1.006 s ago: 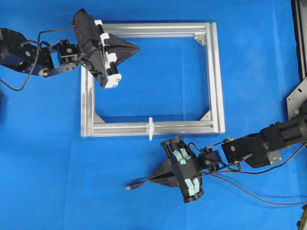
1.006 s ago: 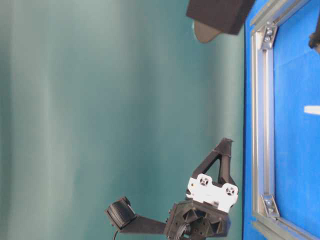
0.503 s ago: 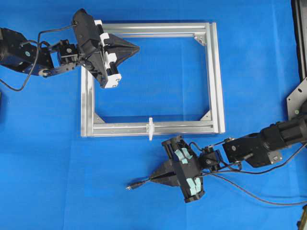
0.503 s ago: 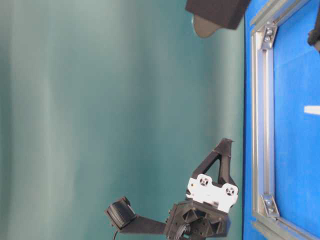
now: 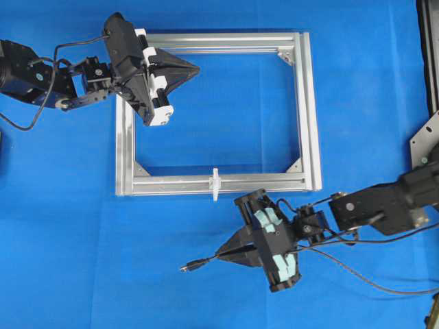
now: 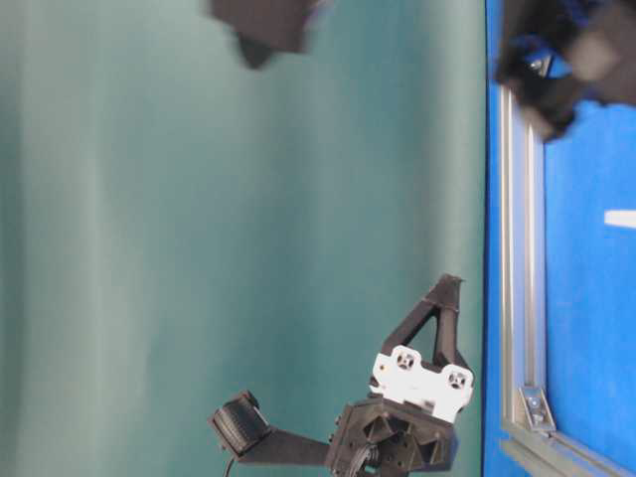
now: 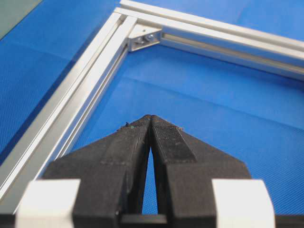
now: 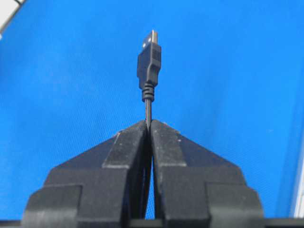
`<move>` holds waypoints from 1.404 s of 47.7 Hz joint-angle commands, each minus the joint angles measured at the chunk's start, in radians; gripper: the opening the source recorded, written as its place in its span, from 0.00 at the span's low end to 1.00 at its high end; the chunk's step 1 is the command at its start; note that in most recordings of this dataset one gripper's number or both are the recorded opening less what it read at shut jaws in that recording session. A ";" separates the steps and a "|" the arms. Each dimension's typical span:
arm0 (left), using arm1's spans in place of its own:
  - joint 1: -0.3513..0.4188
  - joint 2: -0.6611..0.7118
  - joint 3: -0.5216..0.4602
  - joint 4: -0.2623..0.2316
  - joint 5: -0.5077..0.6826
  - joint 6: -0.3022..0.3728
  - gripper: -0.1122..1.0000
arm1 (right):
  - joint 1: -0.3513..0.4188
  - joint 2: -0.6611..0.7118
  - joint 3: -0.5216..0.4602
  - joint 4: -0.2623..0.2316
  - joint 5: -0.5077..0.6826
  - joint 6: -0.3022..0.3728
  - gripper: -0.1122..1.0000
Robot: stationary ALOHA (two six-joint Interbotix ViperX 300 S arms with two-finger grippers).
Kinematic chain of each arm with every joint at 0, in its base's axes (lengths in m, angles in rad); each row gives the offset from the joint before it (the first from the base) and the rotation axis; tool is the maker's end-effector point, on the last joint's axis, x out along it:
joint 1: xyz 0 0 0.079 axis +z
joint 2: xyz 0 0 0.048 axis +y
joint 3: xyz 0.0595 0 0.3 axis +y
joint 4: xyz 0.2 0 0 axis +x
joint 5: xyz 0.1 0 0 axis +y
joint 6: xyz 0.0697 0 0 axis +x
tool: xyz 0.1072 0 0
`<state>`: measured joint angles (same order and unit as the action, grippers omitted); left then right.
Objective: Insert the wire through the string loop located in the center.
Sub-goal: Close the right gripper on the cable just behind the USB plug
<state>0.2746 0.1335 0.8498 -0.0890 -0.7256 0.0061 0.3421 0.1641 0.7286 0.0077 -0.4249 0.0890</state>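
Note:
The wire's black plug [image 5: 189,266] with its metal tip lies low over the blue mat, below the frame. My right gripper [image 5: 221,256] is shut on the wire just behind the plug [image 8: 149,59], which sticks out straight ahead of the fingertips [image 8: 148,123]. The white string loop [image 5: 215,183] stands upright on the middle of the frame's near bar, above and slightly right of the plug; it also shows in the table-level view [image 6: 621,218]. My left gripper [image 5: 197,68] hovers shut and empty over the frame's top-left corner [image 7: 151,117].
The silver aluminium frame [image 5: 309,116] lies flat on the blue mat, with corner brackets [image 7: 145,39] inside. A thin black cable [image 5: 363,277] trails right from the right gripper. A metal mount [image 5: 425,144] sits at the right edge.
The right gripper has shifted a little to the right and higher with the wire, turning slightly; its arm now shows blurred in the table-level view. The left arm has not moved.

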 commanded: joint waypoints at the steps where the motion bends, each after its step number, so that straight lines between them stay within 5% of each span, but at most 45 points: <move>1: -0.002 -0.032 -0.008 0.003 -0.005 0.000 0.10 | -0.002 -0.063 -0.014 0.000 0.029 -0.002 0.08; 67: -0.002 -0.032 -0.008 0.003 -0.005 -0.005 0.10 | -0.002 -0.137 -0.012 0.000 0.097 -0.008 0.08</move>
<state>0.2746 0.1335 0.8498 -0.0874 -0.7256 0.0031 0.3405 0.0537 0.7286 0.0077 -0.3252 0.0828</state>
